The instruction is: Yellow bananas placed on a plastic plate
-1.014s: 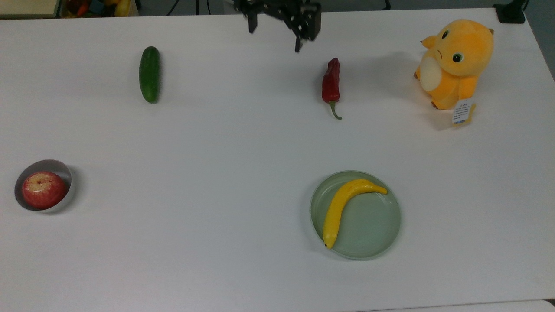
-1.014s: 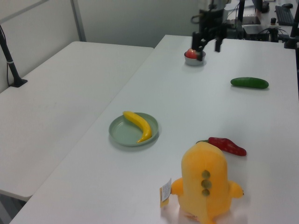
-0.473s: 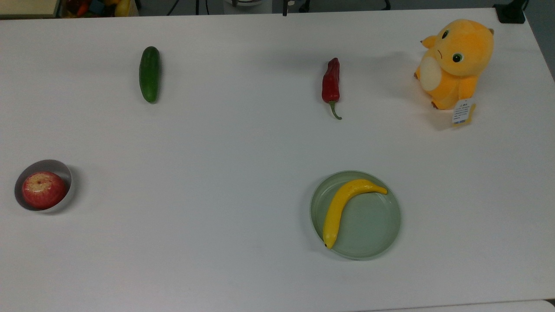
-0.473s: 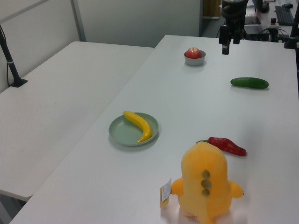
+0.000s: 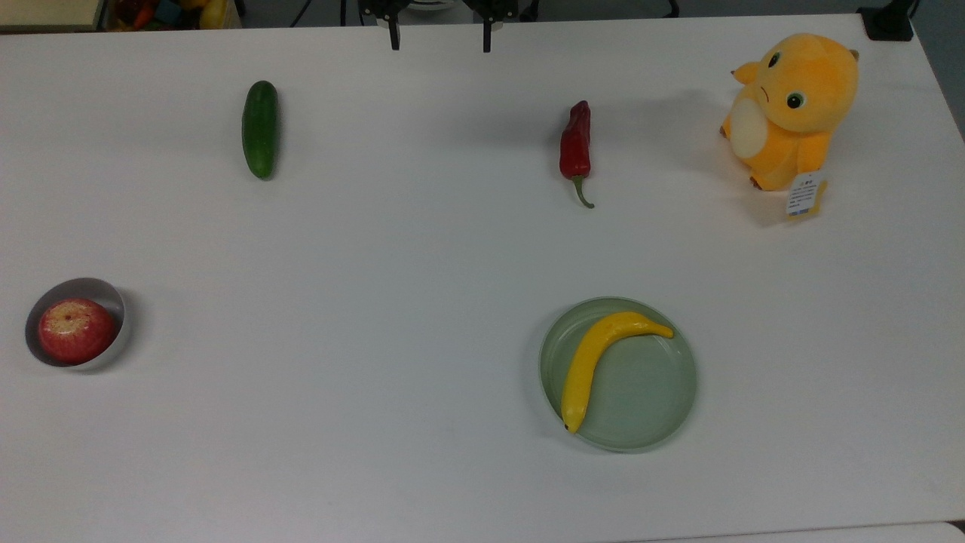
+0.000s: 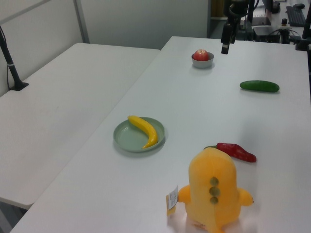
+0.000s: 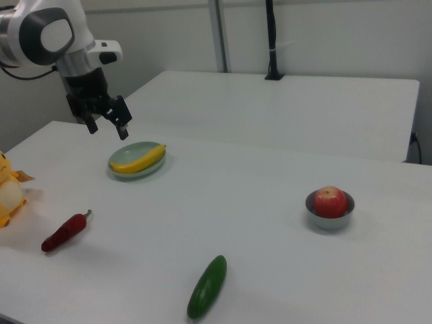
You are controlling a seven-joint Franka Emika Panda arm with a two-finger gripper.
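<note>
Top view: the curved yellow banana lies inside the round mint-green plastic plate, near right. The black two-finger gripper hangs far off, fingers wide, empty (judged: task done, just keep clear).

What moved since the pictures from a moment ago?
Only the gripper moved: it pulled away toward the top view's upper edge, jaws open and empty. The banana lies on the mint-green plate as before, and the cucumber, chili pepper, apple and plush toy stayed put.
</note>
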